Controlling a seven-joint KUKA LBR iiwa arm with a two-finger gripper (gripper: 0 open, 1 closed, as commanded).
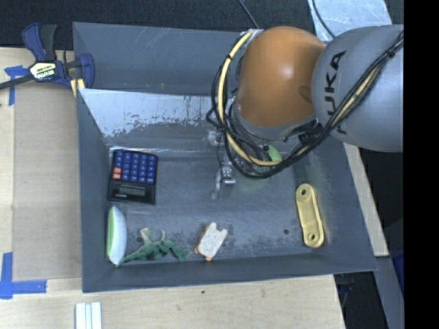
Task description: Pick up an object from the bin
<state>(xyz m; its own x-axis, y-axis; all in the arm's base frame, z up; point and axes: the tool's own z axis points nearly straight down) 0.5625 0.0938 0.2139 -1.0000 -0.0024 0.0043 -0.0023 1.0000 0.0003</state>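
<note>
Grey metal bin (92, 184), its floor scuffed, lies bare under the gripper (225, 177) (spread or closed, I cannot tell), which hangs below the orange cover (281, 74) of the arm (363, 94) lettered KUKA. Nearest, toward the near wall, lies a white-and-orange piece (211, 240). A blue-keyed calculator (134, 175) sits left, a yellow bar (309, 214) right.

The gripper (225, 178) hangs near the centre of the grey bin (171, 208). From it, a blue-keyed calculator (135, 175) lies at nine o'clock and a yellow bar (309, 214) at four.
</note>
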